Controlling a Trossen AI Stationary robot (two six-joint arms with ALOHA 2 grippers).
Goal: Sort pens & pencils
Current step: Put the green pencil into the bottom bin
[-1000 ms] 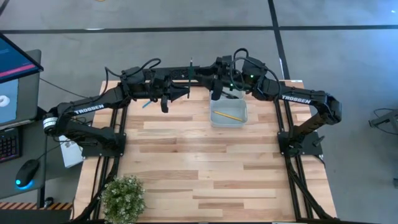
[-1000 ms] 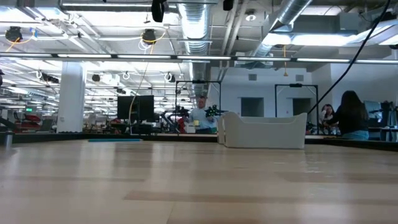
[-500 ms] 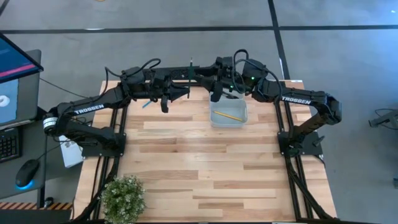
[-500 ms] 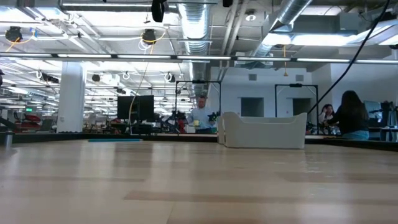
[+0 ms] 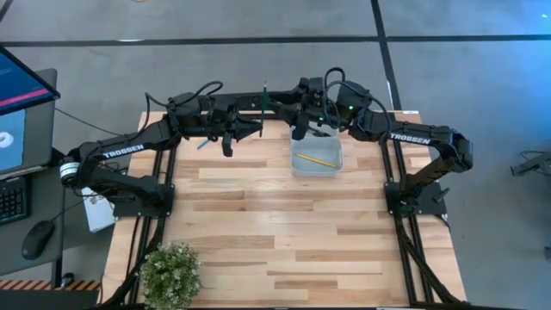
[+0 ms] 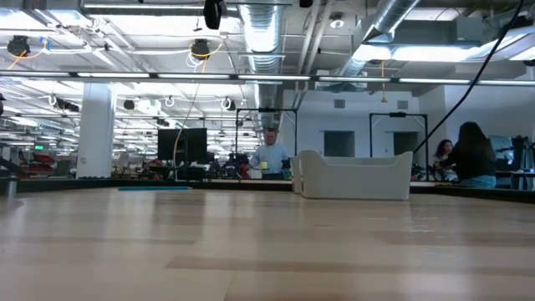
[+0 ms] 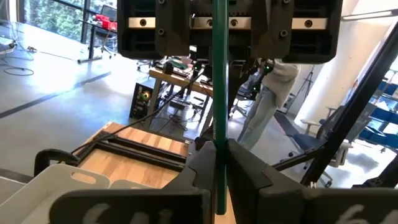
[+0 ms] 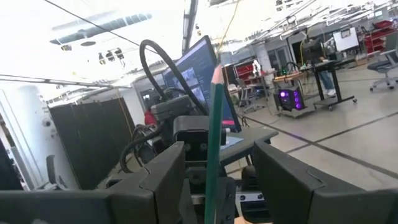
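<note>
Both arms meet over the table's far edge, in the upper middle of the high view. The left gripper [image 5: 258, 120] is clenched on a thin dark green pencil [image 5: 264, 96] that stands out past the table edge; in the left wrist view the same pencil [image 7: 219, 106] runs straight up between the closed fingers [image 7: 200, 165]. The right gripper [image 5: 297, 116] faces it from the right with its jaws spread, and the pencil [image 8: 212, 137] stands in the gap between them, apparently untouched, though the angle leaves that uncertain.

Just below the right gripper, a light grey bin [image 5: 294, 165] sits near the far edge with a yellow pencil [image 5: 320, 159] lying slantwise inside. A light blue pencil [image 5: 202, 145] lies on the table [image 5: 275, 241] by the left arm. The whole lower part of the wooden top is open, save a small plant [image 5: 170, 271] at the lower left corner.
</note>
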